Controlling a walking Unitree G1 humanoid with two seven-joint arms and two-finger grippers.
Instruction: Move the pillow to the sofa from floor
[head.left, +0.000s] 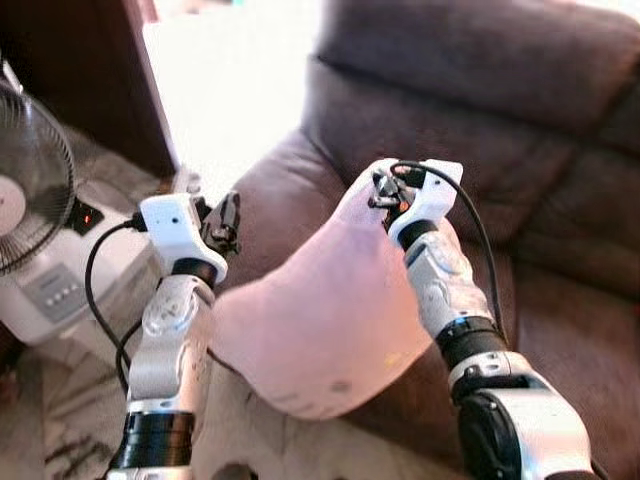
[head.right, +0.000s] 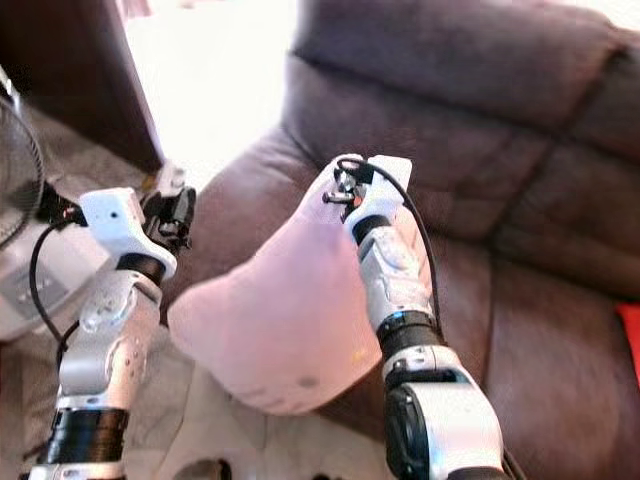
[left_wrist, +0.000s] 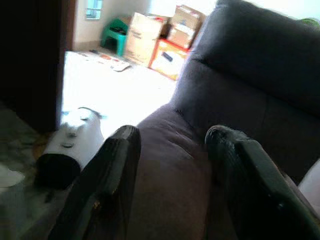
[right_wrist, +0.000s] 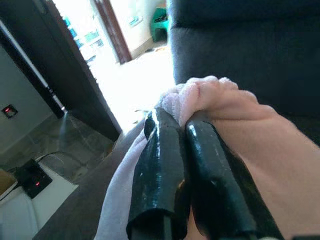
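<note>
The right arm (head.left: 470, 330) rises from the lower edge of the head views, silver with black joints, a black cable (head.left: 470, 215) looping over its wrist. The left arm (head.left: 170, 350) rises beside it on the robot's left, also trailing a black cable (head.left: 95, 290).

The pink pillow (head.left: 320, 330) hangs between the two arms, lifted off the floor (head.left: 60, 420). Its lower bulk sits in front of the sofa's front edge, and its upper corner reaches over the seat cushion (head.left: 300, 190).

The right end effector (right_wrist: 187, 150) is clamped on that upper corner: in the right wrist view the two black fingers (right_wrist: 160, 165) lie nearly together with a bunched fold of pink fabric pinched between them. The pillow drapes down from this grip.

The left end effector (left_wrist: 172, 160) is held apart from the pillow, at its left side. In the left wrist view its fingers (left_wrist: 117, 170) stand wide with nothing between them, aimed at the sofa armrest.

The brown sofa (head.left: 500, 120) fills the right and upper part of the scene, its backrest rising behind the seat.

To the robot's left stand a pedestal fan (head.left: 30, 190) and a small black device with a red indicator light. A white appliance (left_wrist: 70, 145) lies on the floor near the sofa's arm. Farther off, past a brightly lit floor area, are cardboard boxes (left_wrist: 142, 37) and a green stool (left_wrist: 114, 34).
</note>
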